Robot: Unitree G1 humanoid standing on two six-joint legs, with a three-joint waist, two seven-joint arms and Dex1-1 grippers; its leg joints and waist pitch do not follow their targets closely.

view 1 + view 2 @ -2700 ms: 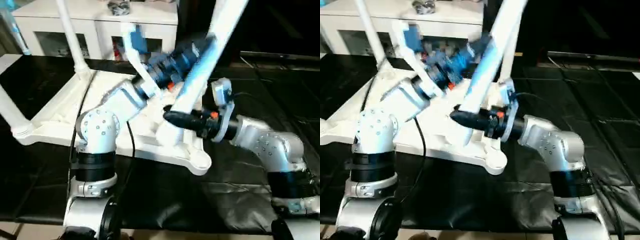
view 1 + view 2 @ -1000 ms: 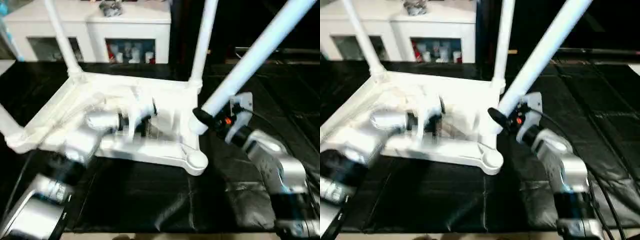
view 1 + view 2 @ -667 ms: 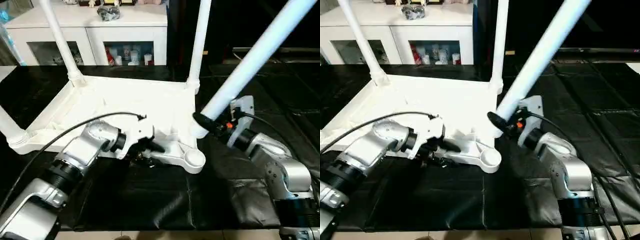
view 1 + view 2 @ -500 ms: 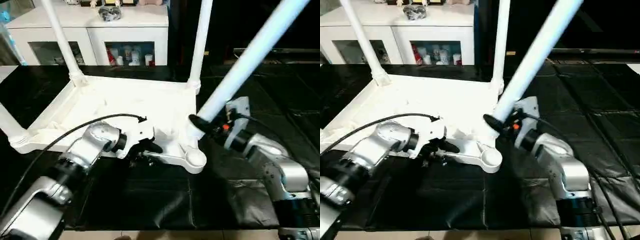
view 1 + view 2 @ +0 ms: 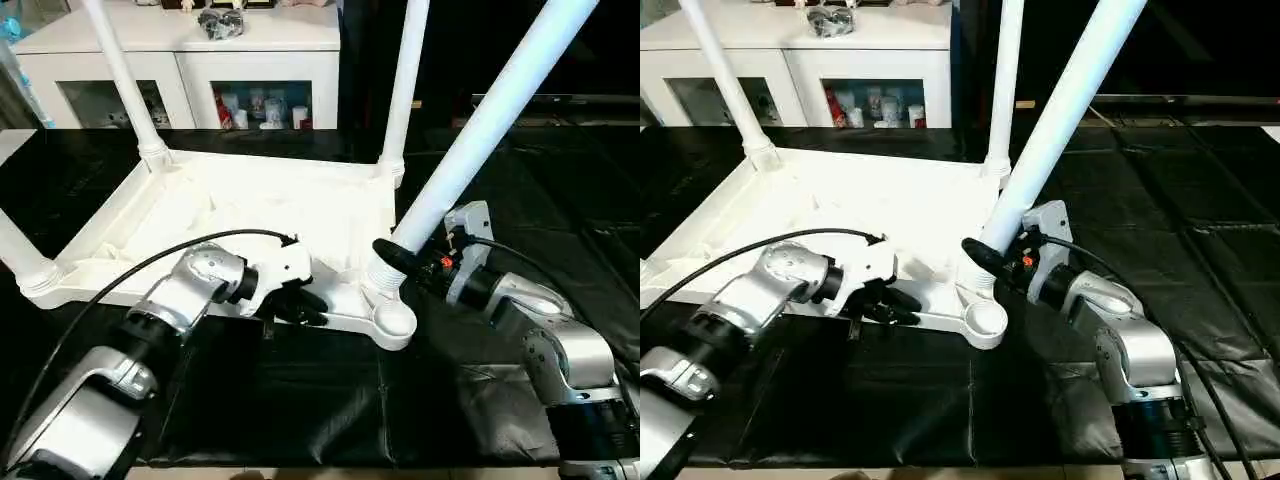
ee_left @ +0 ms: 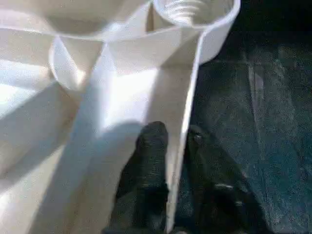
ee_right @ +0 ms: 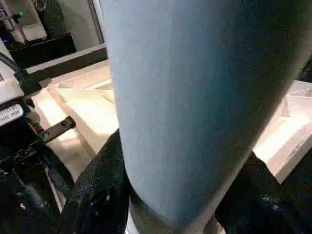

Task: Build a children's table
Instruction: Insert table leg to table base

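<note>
Pinching the near rim of the upturned white plastic table top (image 5: 250, 215), our left gripper (image 6: 170, 146) has just closed; our right gripper (image 5: 385, 255) keeps its clench on the tilted white tapered leg (image 5: 480, 130), now nearer the empty corner socket (image 5: 393, 322); seating comes next.

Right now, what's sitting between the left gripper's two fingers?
In the left wrist view, the tabletop's thin side rim runs between the left gripper's fingers, one on each face.
</note>
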